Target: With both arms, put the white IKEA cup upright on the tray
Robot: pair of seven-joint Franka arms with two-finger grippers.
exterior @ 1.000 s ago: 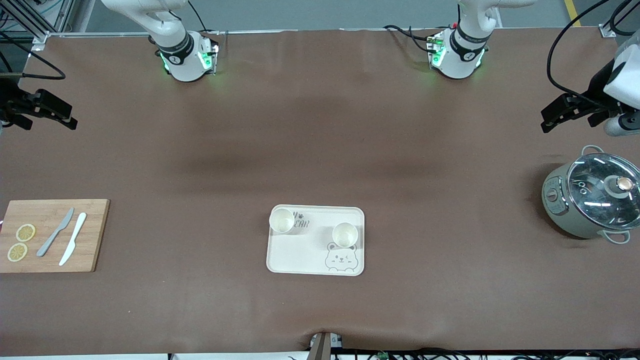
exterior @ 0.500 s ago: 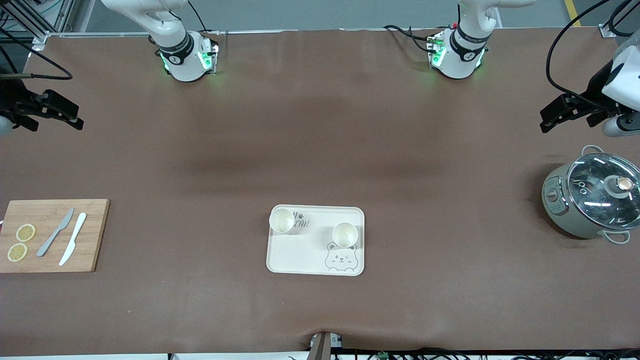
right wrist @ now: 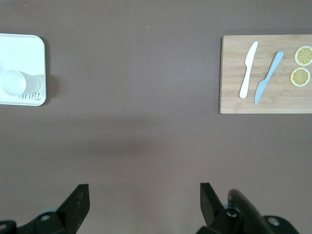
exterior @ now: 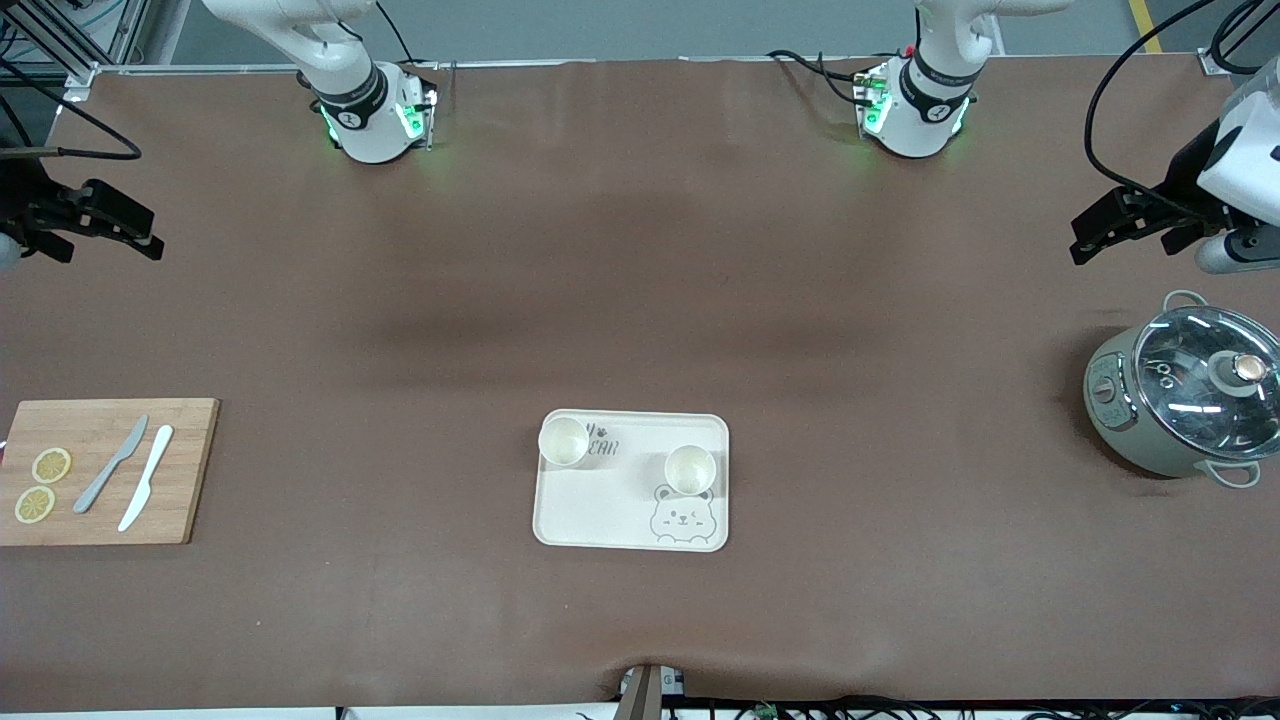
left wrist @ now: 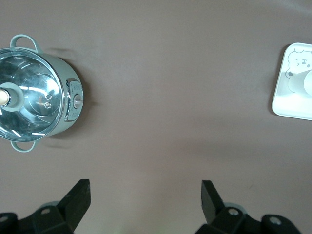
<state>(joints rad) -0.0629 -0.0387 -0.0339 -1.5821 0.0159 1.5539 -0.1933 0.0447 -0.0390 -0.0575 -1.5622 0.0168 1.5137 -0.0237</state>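
Observation:
Two white cups stand upright on the cream bear tray (exterior: 600,510): one cup (exterior: 563,441) at the corner with the lettering, the other cup (exterior: 690,469) just above the bear drawing. My left gripper (exterior: 1100,232) hangs open over bare table at the left arm's end, with nothing between its fingers (left wrist: 78,195). At the right arm's end my right gripper (exterior: 140,232) also hangs open and empty over bare table. The left wrist view catches the tray's edge (left wrist: 285,105); the right wrist view shows the tray (right wrist: 24,48) and one cup (right wrist: 13,83).
A grey-green pot with a glass lid (exterior: 1185,400) sits at the left arm's end. A wooden cutting board (exterior: 180,480) at the right arm's end carries two knives (exterior: 130,475) and two lemon slices (exterior: 42,485).
Both grippers have drifted only slightly and stay open. The cups and tray have not moved.

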